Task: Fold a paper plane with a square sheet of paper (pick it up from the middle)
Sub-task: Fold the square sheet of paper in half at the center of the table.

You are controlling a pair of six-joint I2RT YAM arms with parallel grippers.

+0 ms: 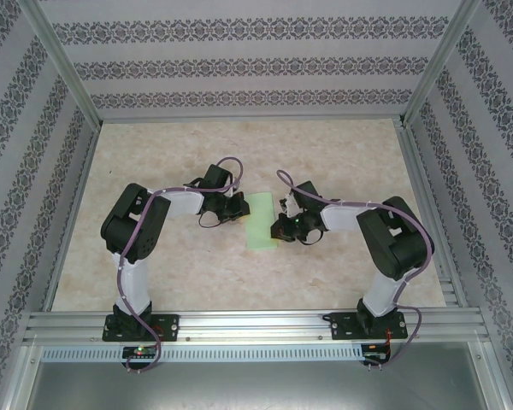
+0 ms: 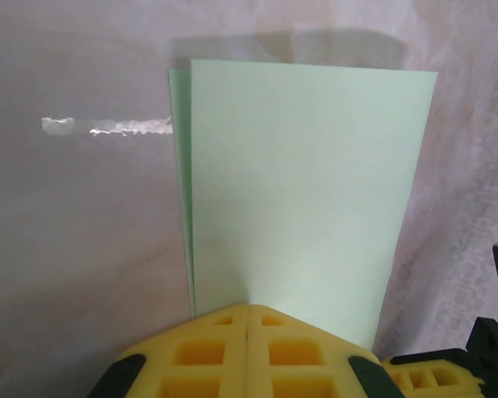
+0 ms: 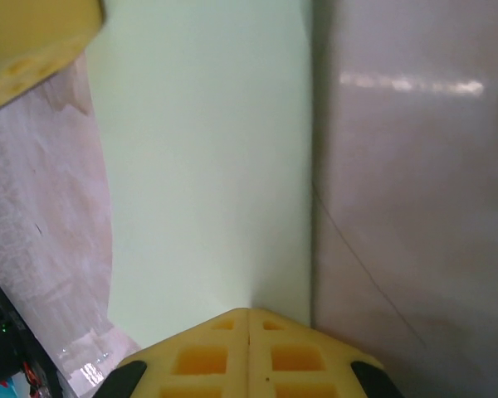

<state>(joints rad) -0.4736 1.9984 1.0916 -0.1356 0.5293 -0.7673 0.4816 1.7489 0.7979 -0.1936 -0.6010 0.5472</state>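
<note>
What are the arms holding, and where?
The left end effector and right end effector, both shut, meet the folded paper at opposite edges; pinching or pressing cannot be told.

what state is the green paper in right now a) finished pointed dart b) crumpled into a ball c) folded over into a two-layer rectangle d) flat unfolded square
c, the paper is a plain rectangle in the left wrist view, with a second layer's edge peeking out along its left side.

Mid-table (image 1: 171, 273) lies the sheet of paper (image 1: 261, 220), with the left gripper (image 1: 242, 207) at its left edge and the right gripper (image 1: 280, 229) at its right.
</note>
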